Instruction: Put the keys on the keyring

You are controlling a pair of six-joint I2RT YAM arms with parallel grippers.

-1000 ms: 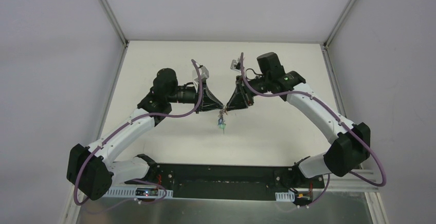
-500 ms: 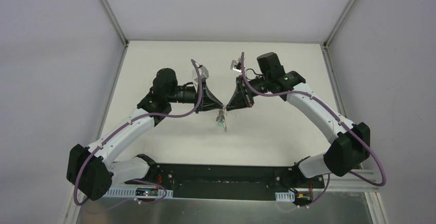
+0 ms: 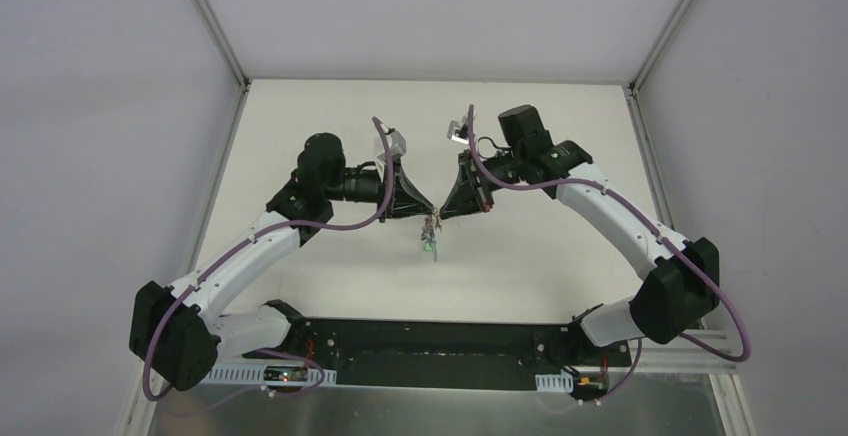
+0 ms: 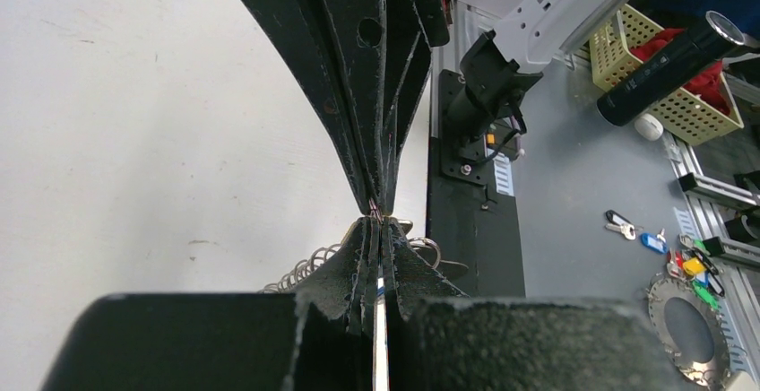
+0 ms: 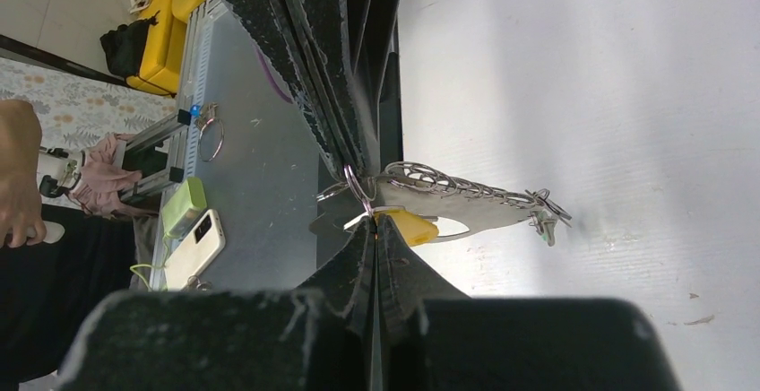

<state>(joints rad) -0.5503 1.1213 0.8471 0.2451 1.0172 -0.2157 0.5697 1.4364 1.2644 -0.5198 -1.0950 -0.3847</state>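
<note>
The left gripper pinches the keyring steady, tip to tip with the right gripper, which pinches the yellow key for threading.

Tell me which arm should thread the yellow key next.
Right, probably: the right gripper is shut on the yellow key, while the left gripper pinches the keyring, holding it steady.

White table, faint marks, perhaps dirt.
</note>
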